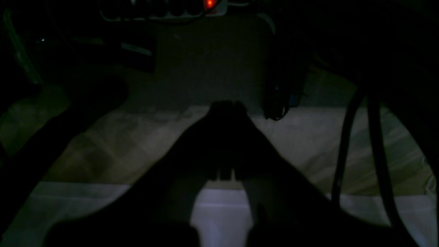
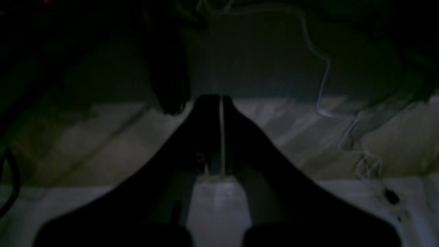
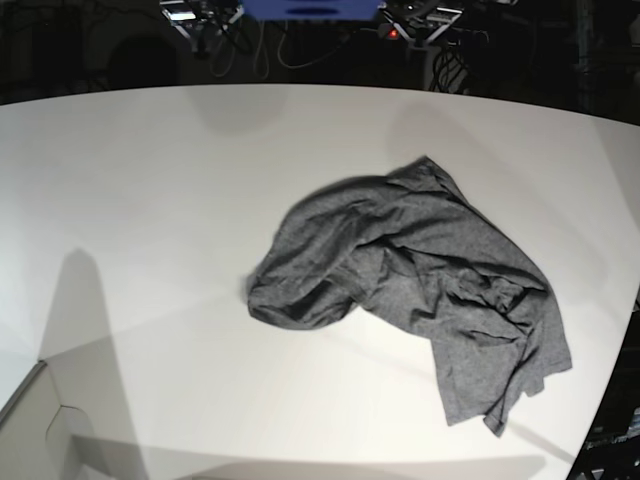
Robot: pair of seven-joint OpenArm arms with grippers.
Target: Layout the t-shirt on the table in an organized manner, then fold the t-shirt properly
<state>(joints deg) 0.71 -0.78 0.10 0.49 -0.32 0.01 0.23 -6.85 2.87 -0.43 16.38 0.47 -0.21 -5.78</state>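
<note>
one dark grey t-shirt (image 3: pixel 420 290), one white table (image 3: pixel 150 200), and two claws, the left claw (image 1: pixel 224 106) and the right claw (image 2: pixel 221 101), each shut.

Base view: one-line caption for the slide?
Crumpled dark heather-grey jersey t-shirt lying unfolded on the large white curved-edge table, right of centre, both hands in view.

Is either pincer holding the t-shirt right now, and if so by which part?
Nothing is held. The t-shirt lies crumpled on the table, untouched; the left pincer and right pincer are shut on nothing.
</note>
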